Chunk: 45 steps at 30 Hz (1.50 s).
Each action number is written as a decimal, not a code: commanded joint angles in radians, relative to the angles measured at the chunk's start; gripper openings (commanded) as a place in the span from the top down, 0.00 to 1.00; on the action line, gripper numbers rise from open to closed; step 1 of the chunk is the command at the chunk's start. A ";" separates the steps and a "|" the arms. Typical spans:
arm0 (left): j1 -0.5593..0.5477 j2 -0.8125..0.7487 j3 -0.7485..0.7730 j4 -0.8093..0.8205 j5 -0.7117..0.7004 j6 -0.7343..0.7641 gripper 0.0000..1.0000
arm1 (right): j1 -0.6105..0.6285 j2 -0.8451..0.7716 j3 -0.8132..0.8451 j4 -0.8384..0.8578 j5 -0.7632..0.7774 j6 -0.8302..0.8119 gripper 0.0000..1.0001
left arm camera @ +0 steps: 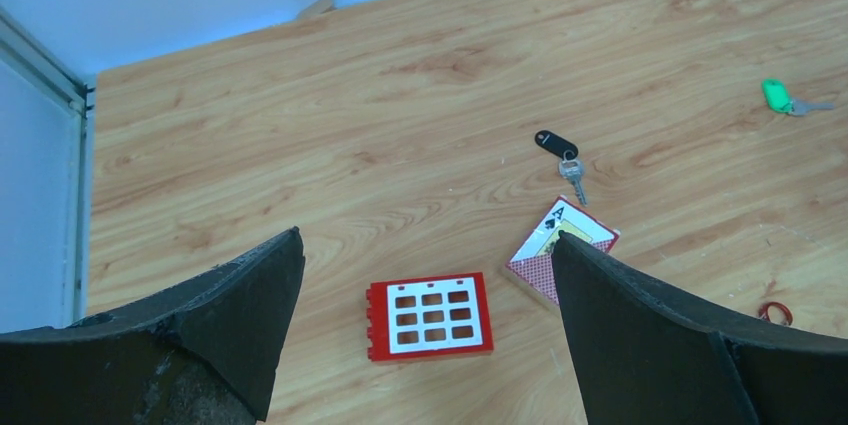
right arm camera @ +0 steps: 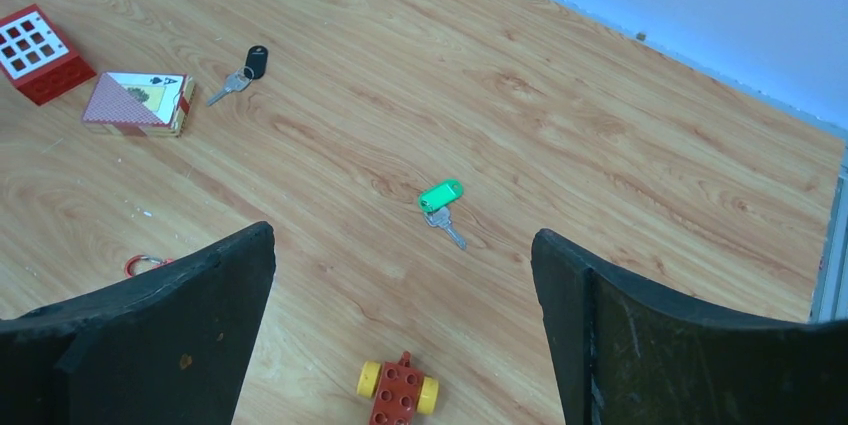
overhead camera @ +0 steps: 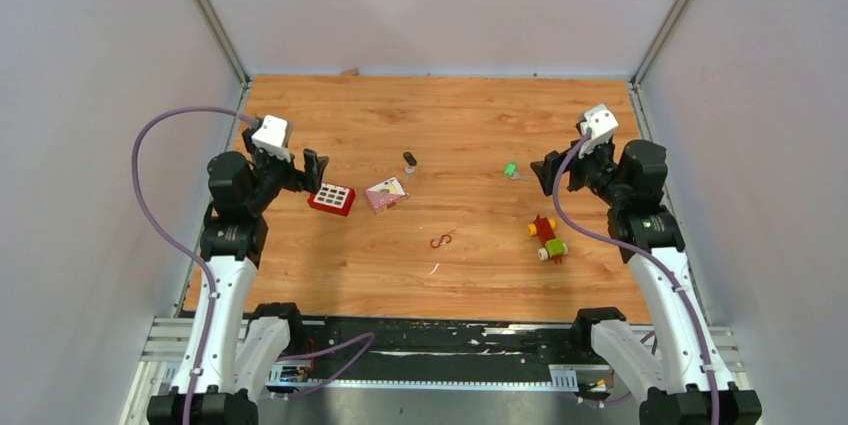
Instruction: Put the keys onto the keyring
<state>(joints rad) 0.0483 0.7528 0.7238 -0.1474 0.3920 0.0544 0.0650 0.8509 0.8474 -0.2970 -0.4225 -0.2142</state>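
A key with a black head (overhead camera: 410, 161) (left arm camera: 562, 153) (right arm camera: 244, 68) lies mid-table. Right of it rests the green-headed key (overhead camera: 512, 171) (left arm camera: 782, 98) (right arm camera: 441, 203). The red wire keyring (overhead camera: 442, 240) (left arm camera: 775, 312) (right arm camera: 142, 265) lies nearer the front, between them. My left gripper (overhead camera: 315, 170) (left arm camera: 428, 245) hovers open above the left side, nothing between its fingers. On the right, my other gripper (overhead camera: 541, 171) (right arm camera: 402, 240) is open too, above the boards near the green key. Neither touches anything.
A red box with white squares (overhead camera: 332, 199) (left arm camera: 430, 317) (right arm camera: 34, 53) lies under the left gripper. Beside it is a card pack (overhead camera: 386, 194) (left arm camera: 553, 255) (right arm camera: 138, 102). A red, yellow and green toy block cluster (overhead camera: 546, 237) (right arm camera: 399, 394) sits front right. White walls enclose the table.
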 commanded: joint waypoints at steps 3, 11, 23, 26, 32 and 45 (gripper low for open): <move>0.003 0.062 0.078 -0.083 0.052 0.058 0.00 | 0.072 0.012 -0.009 -0.011 -0.074 -0.112 0.00; 0.003 0.050 0.055 -0.064 0.104 0.071 0.00 | 0.420 0.237 0.050 -0.161 0.056 -0.363 0.00; 0.003 0.038 0.036 -0.043 0.111 0.081 0.00 | 0.635 0.690 0.245 -0.329 0.000 -0.625 0.11; 0.002 0.037 0.033 -0.042 0.113 0.082 0.00 | 0.648 0.754 0.294 -0.347 -0.002 -0.643 0.14; 0.002 0.039 0.031 -0.038 0.119 0.082 0.00 | 0.676 0.827 0.316 -0.319 0.022 -0.661 0.14; 0.004 0.038 0.024 -0.027 0.122 0.076 0.00 | 0.700 0.916 0.350 -0.323 0.046 -0.711 0.20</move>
<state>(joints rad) 0.0483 0.8051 0.7483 -0.2111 0.4953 0.1188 0.7589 1.7611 1.1500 -0.6243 -0.3679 -0.8818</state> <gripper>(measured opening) 1.000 0.811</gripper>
